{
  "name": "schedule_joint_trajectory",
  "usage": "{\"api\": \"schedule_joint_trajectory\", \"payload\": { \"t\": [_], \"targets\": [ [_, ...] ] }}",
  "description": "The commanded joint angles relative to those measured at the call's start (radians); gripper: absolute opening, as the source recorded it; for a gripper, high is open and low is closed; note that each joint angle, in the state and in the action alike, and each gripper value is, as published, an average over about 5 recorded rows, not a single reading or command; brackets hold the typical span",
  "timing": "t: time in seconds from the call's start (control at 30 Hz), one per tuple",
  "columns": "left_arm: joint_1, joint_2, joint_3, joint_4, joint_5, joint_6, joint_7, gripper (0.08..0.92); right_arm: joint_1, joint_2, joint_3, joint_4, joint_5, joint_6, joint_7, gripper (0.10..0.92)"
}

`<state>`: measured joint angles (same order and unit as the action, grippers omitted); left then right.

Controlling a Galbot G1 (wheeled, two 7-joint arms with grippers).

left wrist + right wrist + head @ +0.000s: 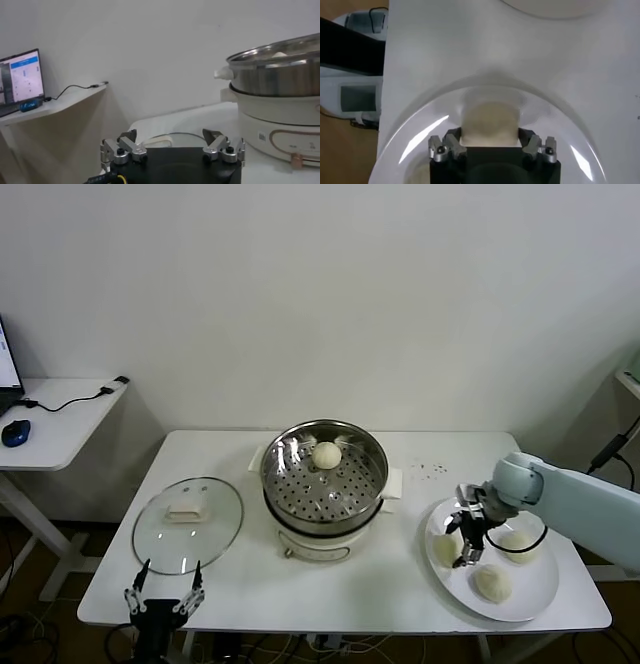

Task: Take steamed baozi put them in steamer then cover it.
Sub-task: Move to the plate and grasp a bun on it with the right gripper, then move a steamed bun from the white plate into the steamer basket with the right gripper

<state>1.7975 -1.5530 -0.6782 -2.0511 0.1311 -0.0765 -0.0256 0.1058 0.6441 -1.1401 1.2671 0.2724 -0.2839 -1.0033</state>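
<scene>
The steamer (322,522), a steel pot on a white base, stands mid-table with one baozi (326,454) on its perforated tray; it also shows in the left wrist view (280,80). A white plate (530,602) at the right holds three baozi. My right gripper (466,539) is down on the plate, its fingers still open and closing on the sides of the leftmost baozi (446,548). In the right wrist view that baozi (490,117) fills the gap between the fingers of the gripper (490,137). My left gripper (164,584) is open and empty at the table's front left edge.
The glass lid (188,524) lies flat on the table left of the steamer, just beyond the left gripper (170,137). Two other baozi (517,544) (492,582) lie on the plate. A side table (60,424) with a mouse and cable stands at far left.
</scene>
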Motion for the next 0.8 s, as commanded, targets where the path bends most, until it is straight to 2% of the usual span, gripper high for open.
{"api": "schedule_joint_trajectory", "payload": {
  "t": [0.03, 0.17, 0.4, 0.57, 0.8],
  "targets": [
    [0.000, 0.000, 0.000, 0.001, 0.000, 0.000, 0.000, 0.823, 0.002, 0.004, 0.004, -0.007, 0.008, -0.001, -0.002, 0.705],
    [-0.004, -0.001, 0.003, 0.006, -0.002, 0.001, 0.000, 0.823, 0.100, -0.024, -0.039, 0.013, 0.053, 0.006, -0.003, 0.693],
    [-0.008, -0.004, 0.020, 0.021, 0.001, -0.002, 0.001, 0.823, 0.540, -0.027, -0.338, 0.011, 0.235, 0.053, -0.043, 0.687],
    [-0.016, -0.001, 0.027, 0.033, -0.002, -0.002, 0.001, 0.823, 0.832, 0.087, -0.562, -0.045, 0.392, 0.086, -0.074, 0.687],
    [-0.037, 0.005, 0.044, 0.029, -0.003, 0.003, 0.003, 0.823, 0.928, 0.329, -0.606, -0.120, 0.584, 0.056, -0.078, 0.687]
  ]
}}
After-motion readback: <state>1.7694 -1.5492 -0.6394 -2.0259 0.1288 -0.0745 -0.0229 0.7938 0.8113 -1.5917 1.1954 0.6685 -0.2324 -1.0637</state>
